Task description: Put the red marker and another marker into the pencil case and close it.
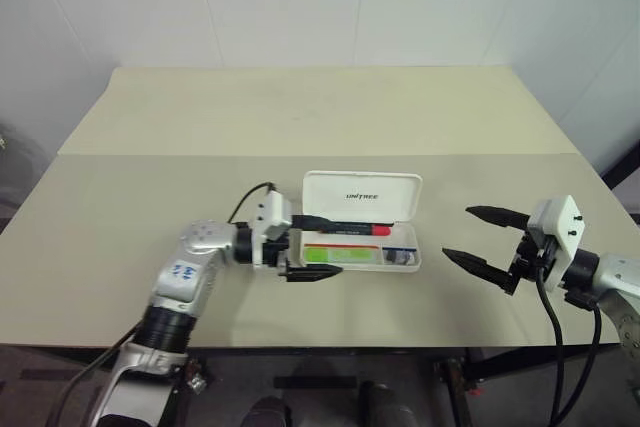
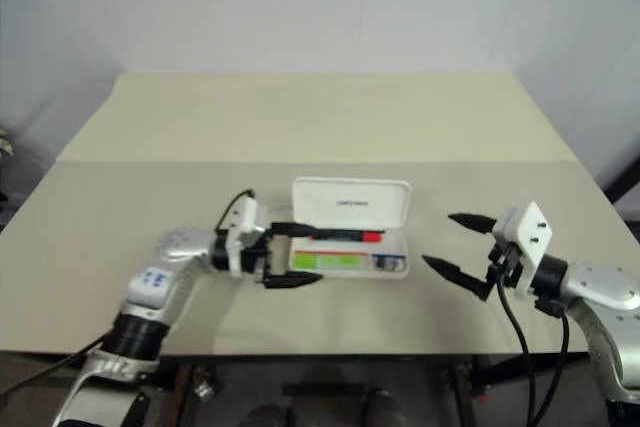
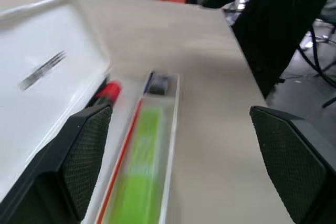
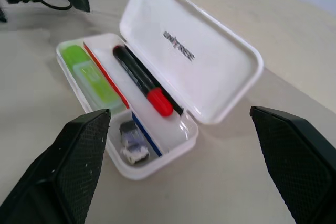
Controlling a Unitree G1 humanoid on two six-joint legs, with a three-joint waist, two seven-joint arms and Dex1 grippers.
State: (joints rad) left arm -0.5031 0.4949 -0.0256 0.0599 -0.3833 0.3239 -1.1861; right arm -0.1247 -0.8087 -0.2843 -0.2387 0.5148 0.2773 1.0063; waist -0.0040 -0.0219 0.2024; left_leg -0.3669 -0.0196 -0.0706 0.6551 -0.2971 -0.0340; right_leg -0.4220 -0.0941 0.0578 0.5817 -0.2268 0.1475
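Markers lie inside the open pencil case [image 1: 362, 247], which we see at the middle of the table [image 1: 300, 117], lid raised toward the far edge. We find the red marker [image 4: 142, 80] in the rear compartment, next to the lid hinge, and the green highlighter [image 4: 90, 75] in the front compartment, parallel to it. Our left gripper [image 1: 312, 245] sits at the left end of the case, pointing along it, fingers spread wide and holding nothing; one finger lies over the marker's black end, the other by the highlighter. Our right gripper [image 1: 480, 239] hovers well apart to the right of the case, fingers fully spread, empty.
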